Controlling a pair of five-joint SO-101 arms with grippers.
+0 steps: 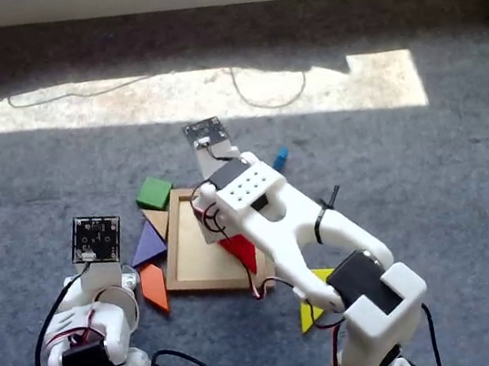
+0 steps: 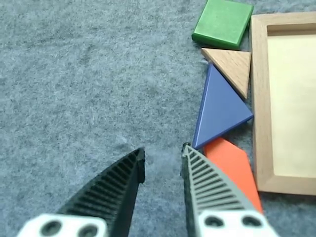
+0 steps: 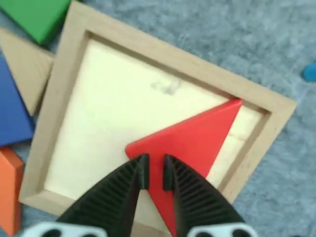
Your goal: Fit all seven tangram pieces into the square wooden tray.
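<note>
The square wooden tray (image 1: 186, 267) (image 3: 163, 54) (image 2: 259, 108) lies on grey carpet. A red triangle (image 3: 192, 138) (image 1: 242, 251) lies inside it, one tip against the inner wall. My right gripper (image 3: 153, 172) hangs over that triangle, fingers nearly together with a thin slit. Left of the tray sit a green square (image 2: 223, 22) (image 1: 154, 195), a wooden triangle (image 2: 233, 66), a blue triangle (image 2: 219, 111) (image 1: 148, 246) and an orange piece (image 2: 232, 165) (image 1: 153, 288). My left gripper (image 2: 163, 155) is open over bare carpet, one fingertip beside the blue triangle's corner.
A yellow triangle (image 1: 311, 309) lies on the carpet beside the right arm's base. A small blue piece (image 1: 279, 157) (image 3: 310, 71) sits beyond the tray's far right corner. A cable (image 1: 259, 98) crosses the sunlit strip at the back.
</note>
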